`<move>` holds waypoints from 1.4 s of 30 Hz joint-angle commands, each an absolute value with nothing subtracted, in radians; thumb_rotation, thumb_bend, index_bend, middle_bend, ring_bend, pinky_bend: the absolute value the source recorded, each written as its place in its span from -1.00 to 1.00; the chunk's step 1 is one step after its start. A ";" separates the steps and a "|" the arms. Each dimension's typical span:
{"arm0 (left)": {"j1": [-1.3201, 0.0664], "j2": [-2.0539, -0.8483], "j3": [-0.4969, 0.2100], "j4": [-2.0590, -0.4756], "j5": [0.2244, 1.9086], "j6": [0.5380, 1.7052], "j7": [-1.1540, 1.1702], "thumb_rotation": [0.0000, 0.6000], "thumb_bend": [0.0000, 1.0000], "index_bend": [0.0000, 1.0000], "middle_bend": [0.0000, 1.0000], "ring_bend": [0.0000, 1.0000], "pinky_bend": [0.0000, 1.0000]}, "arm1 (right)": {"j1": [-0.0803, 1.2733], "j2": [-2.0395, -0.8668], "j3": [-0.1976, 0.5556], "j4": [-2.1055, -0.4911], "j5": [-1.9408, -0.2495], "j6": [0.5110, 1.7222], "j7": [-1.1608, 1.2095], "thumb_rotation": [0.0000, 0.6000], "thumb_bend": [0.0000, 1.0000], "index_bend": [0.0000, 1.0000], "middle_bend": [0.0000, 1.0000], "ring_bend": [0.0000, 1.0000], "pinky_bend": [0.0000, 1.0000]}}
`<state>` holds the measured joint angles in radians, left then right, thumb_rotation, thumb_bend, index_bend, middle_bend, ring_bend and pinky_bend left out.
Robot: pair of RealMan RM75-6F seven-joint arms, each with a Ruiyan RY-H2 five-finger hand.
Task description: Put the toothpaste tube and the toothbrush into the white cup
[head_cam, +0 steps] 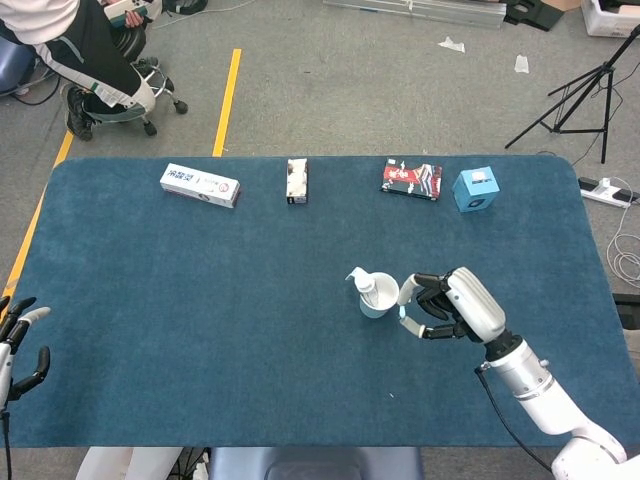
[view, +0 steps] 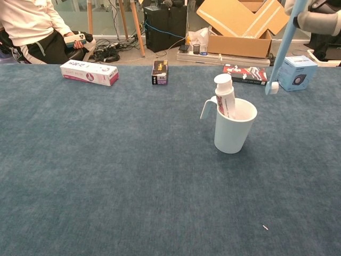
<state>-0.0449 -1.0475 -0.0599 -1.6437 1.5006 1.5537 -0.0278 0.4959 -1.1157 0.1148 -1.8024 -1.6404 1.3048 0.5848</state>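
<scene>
Blue counter (head_cam: 200,300) carries a white cup (view: 233,128) near its middle; right robot hand (head_cam: 455,305) just right of the cup, gripping the toothbrush (view: 283,48) above it; left robot hand (head_cam: 18,340) far left, fingers apart, holding nothing; toothpaste tube (view: 225,96) stands inside the cup.

A lab or workshop: grey carpet floor with a yellow tape line (head_cam: 228,96); tripod (head_cam: 585,92), cardboard box (view: 242,25), cables, seated operator (view: 33,28)
</scene>
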 commanded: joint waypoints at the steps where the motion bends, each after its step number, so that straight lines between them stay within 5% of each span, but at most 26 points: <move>1: -0.045 -1.047 -0.060 -1.645 1.500 1.553 -0.029 1.00 -0.01 -0.56 -0.68 -0.95 -0.93 | 0.502 -1.140 0.120 -1.770 -1.628 1.302 0.632 1.00 -0.48 0.22 1.00 1.00 1.00; 42: -0.040 -1.032 -0.056 -1.650 1.510 1.561 -0.060 1.00 -0.01 -0.56 -0.66 -0.95 -0.93 | 0.559 -1.303 0.143 -1.558 -1.538 1.201 0.801 1.00 -0.48 0.23 1.00 1.00 1.00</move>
